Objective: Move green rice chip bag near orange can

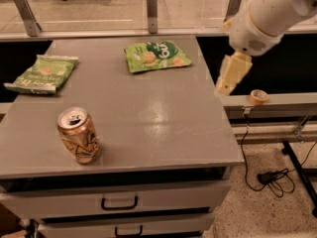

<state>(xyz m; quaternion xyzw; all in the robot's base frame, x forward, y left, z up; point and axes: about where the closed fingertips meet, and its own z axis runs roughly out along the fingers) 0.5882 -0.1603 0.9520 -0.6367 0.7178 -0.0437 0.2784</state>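
The green rice chip bag [156,55] lies flat at the far middle of the grey table [148,118], bright green with white letters and tan rice-cake pictures. The orange can [79,135] stands upright near the table's front left, its silver top showing. My gripper [232,74] hangs from the white arm at the table's right edge, to the right of the bag and apart from it. It holds nothing that I can see.
A paler green bag [41,74] lies at the table's far left. A roll of tape [258,96] sits on a rail to the right. Drawers [119,202] are below the tabletop. Cables [270,175] lie on the floor at the right.
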